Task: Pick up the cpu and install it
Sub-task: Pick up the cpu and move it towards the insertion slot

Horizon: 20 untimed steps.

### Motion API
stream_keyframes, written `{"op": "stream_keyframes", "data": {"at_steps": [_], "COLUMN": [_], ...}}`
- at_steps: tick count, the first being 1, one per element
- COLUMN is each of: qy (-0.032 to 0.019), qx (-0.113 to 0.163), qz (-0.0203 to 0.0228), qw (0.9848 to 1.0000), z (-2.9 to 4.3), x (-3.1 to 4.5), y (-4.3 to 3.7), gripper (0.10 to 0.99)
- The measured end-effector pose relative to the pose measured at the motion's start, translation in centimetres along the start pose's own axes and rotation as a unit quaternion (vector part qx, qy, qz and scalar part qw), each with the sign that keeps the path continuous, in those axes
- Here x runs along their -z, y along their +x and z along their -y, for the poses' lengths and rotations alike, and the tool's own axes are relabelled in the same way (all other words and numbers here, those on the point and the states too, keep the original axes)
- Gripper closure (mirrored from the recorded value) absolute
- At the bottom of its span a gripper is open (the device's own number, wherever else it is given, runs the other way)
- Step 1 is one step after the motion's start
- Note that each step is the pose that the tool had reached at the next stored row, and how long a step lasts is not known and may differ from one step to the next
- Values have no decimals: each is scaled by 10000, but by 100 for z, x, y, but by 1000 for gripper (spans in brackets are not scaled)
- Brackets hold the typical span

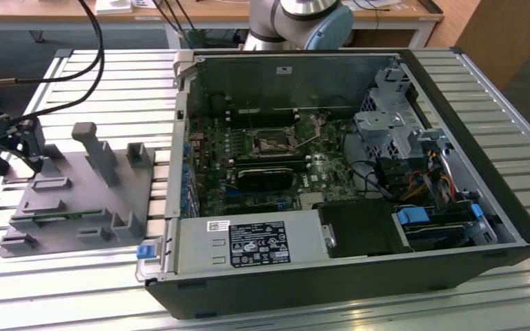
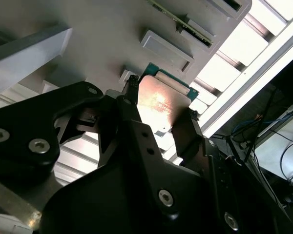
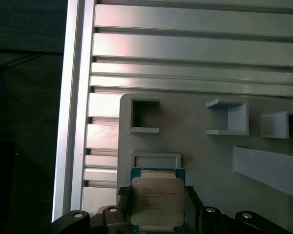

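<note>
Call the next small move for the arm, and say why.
Probably a short straight lift. The pincer looks shut on the silver-topped square cpu, fingers on opposite edges, right by the grey moulded fixture plate and its raised holders.

The picture's edge cuts off the cpu point(image 3: 157, 202) in the first wrist view, and my fingers point(image 3: 123, 197) cover two of its sides. In the second wrist view, my gripper point(image 2: 161, 100) hides the cpu's wrist-side portion from view.
</note>
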<state>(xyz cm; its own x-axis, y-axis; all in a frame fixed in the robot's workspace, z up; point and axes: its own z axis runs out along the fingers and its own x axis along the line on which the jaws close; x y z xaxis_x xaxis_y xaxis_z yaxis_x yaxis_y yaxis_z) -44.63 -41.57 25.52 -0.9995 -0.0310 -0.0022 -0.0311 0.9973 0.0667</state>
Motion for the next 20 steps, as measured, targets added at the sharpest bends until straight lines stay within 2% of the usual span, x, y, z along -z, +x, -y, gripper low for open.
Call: {"op": "stream_keyframes", "data": {"at_steps": [6, 20], "qy": [0, 0], "qx": [0, 0], "qz": [0, 0], "qw": [10000, 10000], "z": [-6, -25], "x": [93, 360], "y": [0, -1], "gripper": [561, 561]}}
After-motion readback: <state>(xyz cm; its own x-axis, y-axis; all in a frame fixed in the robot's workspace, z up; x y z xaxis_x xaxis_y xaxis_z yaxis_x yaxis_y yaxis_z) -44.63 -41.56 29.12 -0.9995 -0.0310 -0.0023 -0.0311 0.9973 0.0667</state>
